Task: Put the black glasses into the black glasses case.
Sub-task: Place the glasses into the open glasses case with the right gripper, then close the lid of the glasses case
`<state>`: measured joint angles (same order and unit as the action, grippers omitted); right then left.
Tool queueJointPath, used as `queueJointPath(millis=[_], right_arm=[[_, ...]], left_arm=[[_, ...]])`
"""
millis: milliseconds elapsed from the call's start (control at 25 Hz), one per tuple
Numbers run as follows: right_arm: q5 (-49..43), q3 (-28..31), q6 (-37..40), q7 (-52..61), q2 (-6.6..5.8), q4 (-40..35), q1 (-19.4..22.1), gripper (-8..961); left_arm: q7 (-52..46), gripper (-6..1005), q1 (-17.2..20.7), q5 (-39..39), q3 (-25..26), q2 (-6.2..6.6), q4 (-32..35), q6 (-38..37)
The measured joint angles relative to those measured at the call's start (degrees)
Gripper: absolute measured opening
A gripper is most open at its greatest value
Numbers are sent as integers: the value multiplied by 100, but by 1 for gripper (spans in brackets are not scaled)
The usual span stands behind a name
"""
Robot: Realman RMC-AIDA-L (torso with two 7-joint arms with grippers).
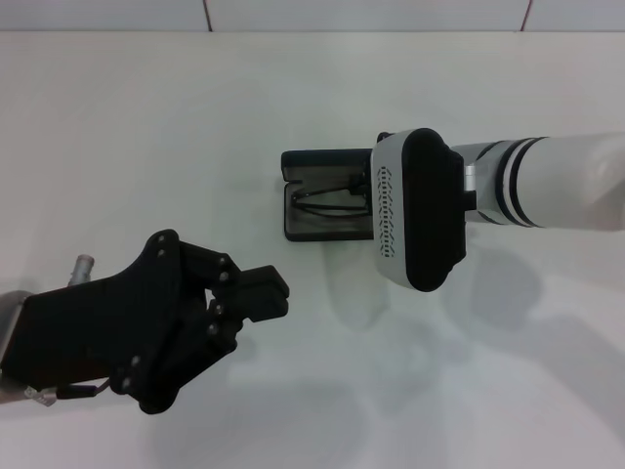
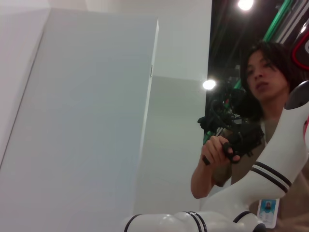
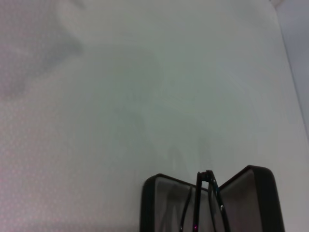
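The black glasses case [image 1: 311, 223] lies open at the table's middle, its lid toward the far side. The black glasses [image 1: 328, 202] rest inside it, partly hidden under my right arm. That arm reaches in from the right, and the right gripper's white and black housing [image 1: 420, 210] hangs over the case's right end. In the right wrist view the open case [image 3: 161, 203] shows its grey lining, with the glasses [image 3: 206, 180] between its two halves. My left gripper [image 1: 262, 295] hovers at the lower left, clear of the case, shut and empty.
The white table [image 1: 146, 147] spreads bare around the case, with a tiled wall along its far edge. The left wrist view points up at a white panel [image 2: 87, 106], my right arm [image 2: 270, 174] and a person [image 2: 265, 82] holding a dark device.
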<state>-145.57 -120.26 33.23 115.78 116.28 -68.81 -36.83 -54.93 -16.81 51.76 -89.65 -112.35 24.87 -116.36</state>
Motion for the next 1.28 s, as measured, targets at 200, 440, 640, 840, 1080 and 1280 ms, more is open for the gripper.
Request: queueJointPath(millis=[200, 440, 640, 840, 1080, 1280], right_arm=[[2, -4, -4, 14, 0, 0, 7, 106], [-1, 11, 0, 268, 0, -17, 11, 108], [-29, 31, 30, 344, 0, -36, 17, 110], [-33, 42, 36, 349, 0, -84, 95, 110], [-18, 59, 53, 357, 0, -375, 336, 120], [402, 335, 166, 356, -8, -1083, 920, 139]], left_arm=[[0, 46, 12, 0, 0, -15, 0, 0], [0, 47, 38, 0, 0, -36, 0, 0], [0, 47, 50, 11, 0, -44, 0, 0], [0, 47, 50, 25, 0, -61, 0, 0], [18, 47, 47, 16, 0, -60, -2, -1], [113, 47, 47, 4, 233, -59, -65, -2]])
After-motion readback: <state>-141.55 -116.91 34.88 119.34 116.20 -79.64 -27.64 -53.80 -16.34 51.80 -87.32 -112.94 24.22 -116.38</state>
